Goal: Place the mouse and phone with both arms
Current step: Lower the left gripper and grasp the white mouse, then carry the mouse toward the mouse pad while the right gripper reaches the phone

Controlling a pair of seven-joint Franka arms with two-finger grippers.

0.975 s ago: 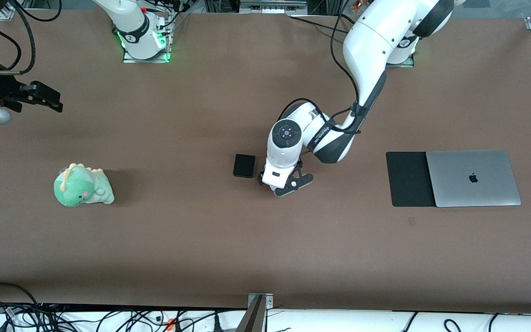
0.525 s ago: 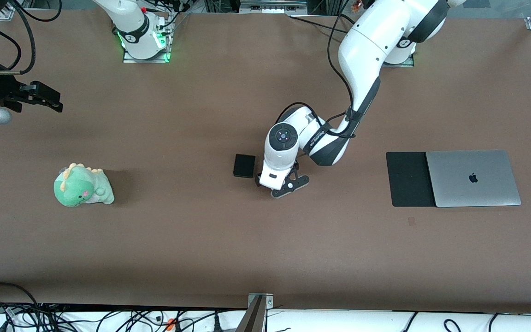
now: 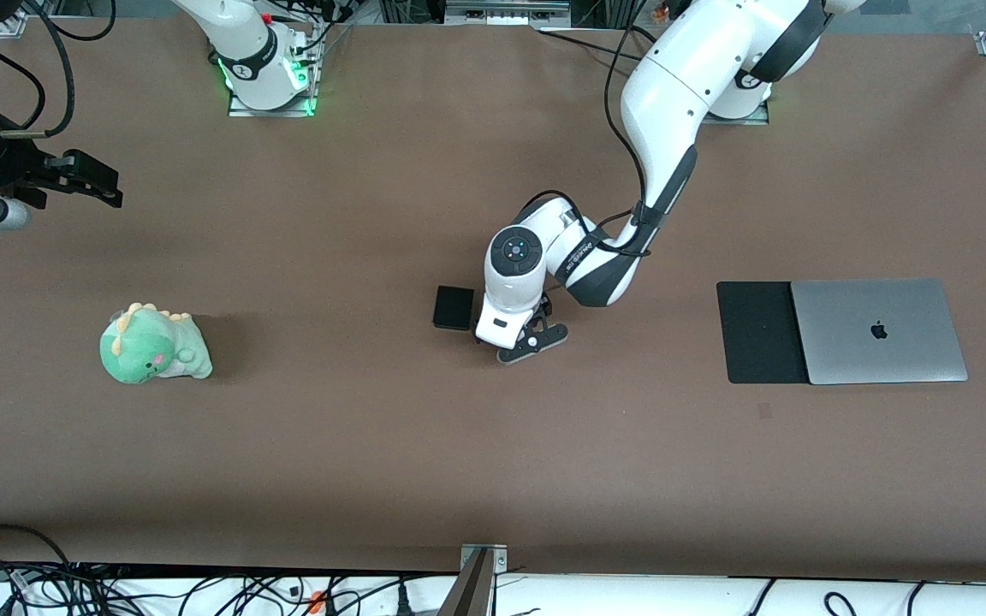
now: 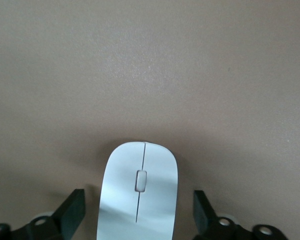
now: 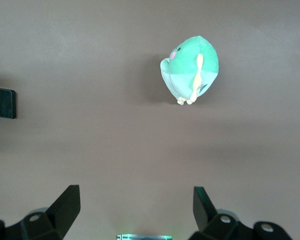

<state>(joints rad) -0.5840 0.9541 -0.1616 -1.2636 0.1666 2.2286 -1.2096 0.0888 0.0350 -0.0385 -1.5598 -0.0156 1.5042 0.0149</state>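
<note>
The white mouse (image 4: 138, 195) lies on the brown table between the fingers of my left gripper (image 4: 138, 206). The jaws are open, with a gap on each side of the mouse. In the front view my left gripper (image 3: 517, 342) is low over the middle of the table and its wrist hides the mouse. The black phone (image 3: 454, 308) lies flat on the table just beside it, toward the right arm's end; it also shows in the right wrist view (image 5: 1, 102). My right gripper (image 3: 103, 184) waits open and empty in the air at the right arm's end of the table (image 5: 136, 197).
A green plush dinosaur (image 3: 153, 345) sits toward the right arm's end and shows in the right wrist view (image 5: 190, 70). A black mouse pad (image 3: 758, 334) with a closed grey laptop (image 3: 878, 329) on it lies toward the left arm's end.
My left gripper has slid a little toward the phone and the right arm's end. My right gripper has barely shifted.
</note>
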